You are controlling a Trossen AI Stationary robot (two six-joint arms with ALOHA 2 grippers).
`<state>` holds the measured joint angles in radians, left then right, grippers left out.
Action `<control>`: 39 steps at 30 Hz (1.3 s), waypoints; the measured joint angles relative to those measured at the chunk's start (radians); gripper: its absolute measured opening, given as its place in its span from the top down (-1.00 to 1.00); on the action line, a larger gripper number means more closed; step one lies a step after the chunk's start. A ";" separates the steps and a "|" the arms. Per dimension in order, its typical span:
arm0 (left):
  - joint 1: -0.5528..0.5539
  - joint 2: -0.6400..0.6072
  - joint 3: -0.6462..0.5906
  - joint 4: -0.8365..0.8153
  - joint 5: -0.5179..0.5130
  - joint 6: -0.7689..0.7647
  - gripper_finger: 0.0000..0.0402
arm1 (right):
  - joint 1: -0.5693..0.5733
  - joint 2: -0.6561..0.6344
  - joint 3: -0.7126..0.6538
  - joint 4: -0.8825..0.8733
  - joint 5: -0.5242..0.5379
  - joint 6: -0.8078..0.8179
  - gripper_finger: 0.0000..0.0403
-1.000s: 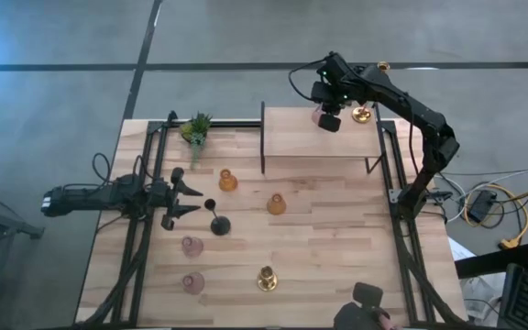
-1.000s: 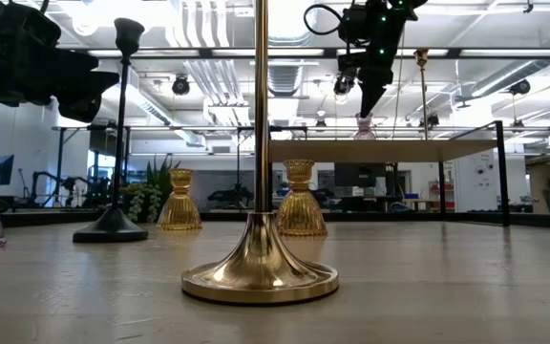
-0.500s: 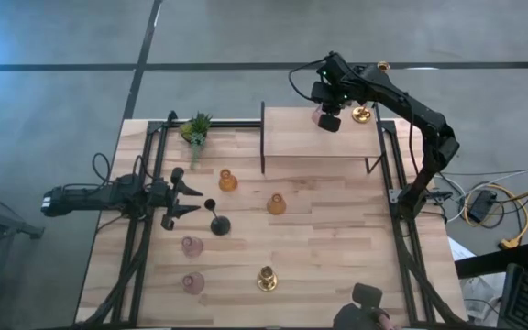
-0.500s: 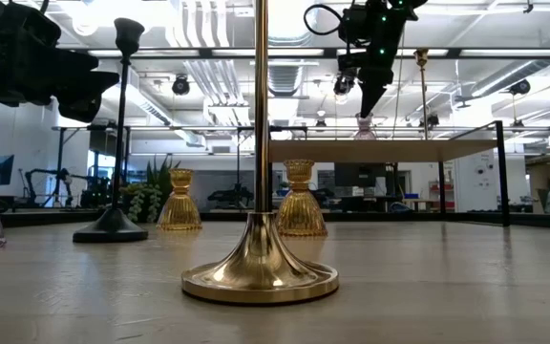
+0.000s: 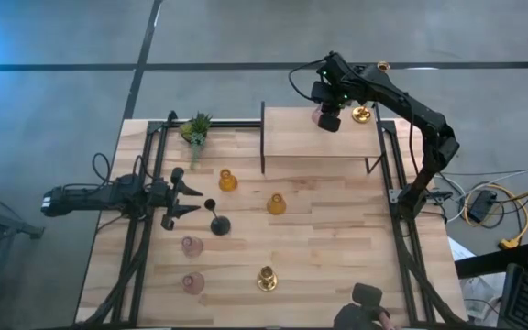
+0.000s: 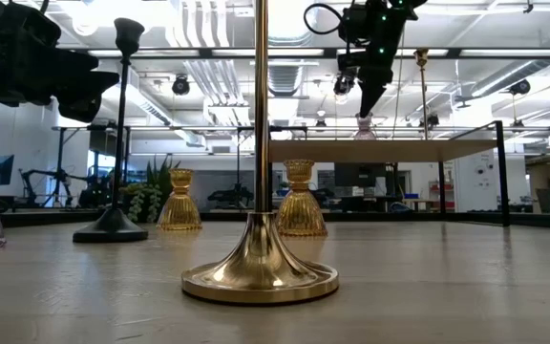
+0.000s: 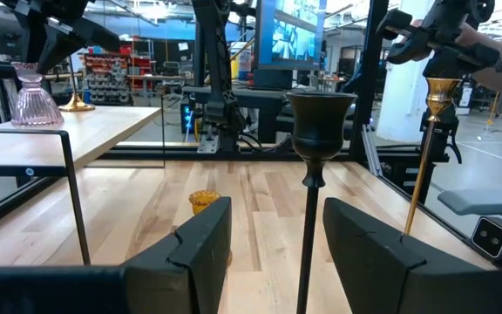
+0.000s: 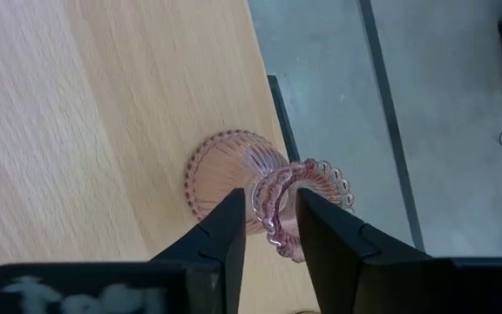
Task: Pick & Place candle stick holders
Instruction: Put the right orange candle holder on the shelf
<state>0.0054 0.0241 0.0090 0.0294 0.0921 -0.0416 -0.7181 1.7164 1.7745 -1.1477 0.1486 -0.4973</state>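
**Pink Glass Holder Set Near Shelf Edge as Release Is Made**

A ribbed pink glass candle stick holder point(image 8: 264, 196) is shown standing upright on the raised light-wood shelf point(image 5: 301, 142) at the far side of the table, close to the shelf's outer edge, beside a tall thin gold holder point(image 5: 363, 114) already placed there. The right gripper point(image 8: 267, 228) is held directly above it, its two dark fingers point(image 8: 220, 235) straddling the scalloped rim; a sliver of space can be seen on each side, so the jaws are judged to be parted and the glass let go, or very nearly.

The main hazard is judged to lie in the withdrawal. If the arm is drawn sideways rather than straight up, the rim could be caught by a finger and the holder tipped, and little wood is left between its base and the drop to the floor (a fall that glass would hardly survive). The neighbouring gold holder could also be knocked.

The left gripper point(image 5: 183, 198) is parked with jaws apart at the table's left side, just beside the black stemmed holder point(image 5: 219, 223). Left on the table are two amber glass holders point(image 5: 227, 181), two pink glass ones point(image 5: 192, 246) and a second gold one point(image 5: 266, 278).
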 joint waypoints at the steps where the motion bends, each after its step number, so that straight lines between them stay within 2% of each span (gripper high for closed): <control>1: 0.000 0.000 0.000 0.000 0.000 0.000 0.06 | 0.000 0.000 0.001 0.000 0.000 0.000 0.48; 9: 0.000 0.000 0.000 0.000 0.000 0.000 0.06 | 0.008 -0.004 0.026 -0.023 0.000 0.005 0.34; 15: 0.000 0.000 0.000 0.000 0.000 0.000 0.06 | 0.041 -0.006 0.110 -0.087 0.001 0.026 0.29; 24: 0.000 0.000 0.000 0.000 0.000 0.000 0.06 | 0.164 -0.006 0.315 -0.273 0.001 0.160 0.36; 29: 0.000 0.000 0.000 0.000 0.000 0.000 0.06 | 0.265 -0.007 0.380 -0.386 0.000 0.243 0.45; 34: 0.000 0.000 0.000 0.000 0.000 0.000 0.06 | 0.370 -0.010 0.359 -0.423 -0.017 0.336 0.53; 39: 0.000 0.000 0.000 0.000 0.000 0.000 0.06 | 0.455 -0.011 0.285 -0.401 -0.152 0.329 0.60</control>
<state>0.0055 0.0238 0.0090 0.0296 0.0917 -0.0418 -0.2629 1.7050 2.0592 -1.5485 -0.0038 -0.1681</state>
